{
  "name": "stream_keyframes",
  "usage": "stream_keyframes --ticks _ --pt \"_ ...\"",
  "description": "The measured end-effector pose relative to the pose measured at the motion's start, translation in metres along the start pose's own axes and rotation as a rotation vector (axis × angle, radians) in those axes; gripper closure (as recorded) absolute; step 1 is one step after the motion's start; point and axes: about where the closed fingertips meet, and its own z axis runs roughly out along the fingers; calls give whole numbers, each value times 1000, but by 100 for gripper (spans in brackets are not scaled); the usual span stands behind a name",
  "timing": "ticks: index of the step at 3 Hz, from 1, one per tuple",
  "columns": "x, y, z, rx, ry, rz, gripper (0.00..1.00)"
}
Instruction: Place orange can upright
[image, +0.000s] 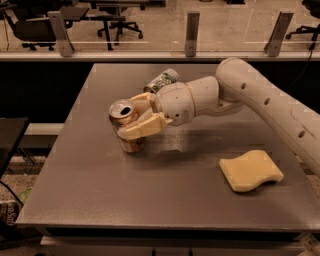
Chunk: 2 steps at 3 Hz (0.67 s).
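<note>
The orange can (125, 126) stands nearly upright on the grey table (150, 190), left of centre, tilted slightly, its silver top with pull tab facing up and toward the camera. My gripper (136, 116) reaches in from the right and its cream fingers (142, 127) are opening around the can's upper body. The can's base rests on or just above the tabletop; I cannot tell which.
A white and green patterned can (162, 80) lies on its side behind the gripper. A yellow sponge (250, 171) lies at the right front. My white arm (260, 95) spans the right side. A railing and office chairs stand beyond the far edge.
</note>
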Motion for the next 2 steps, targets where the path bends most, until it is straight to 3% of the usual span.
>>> stream_keyframes --ticks 2 --pt "2 -1 1 -21 -26 12 6"
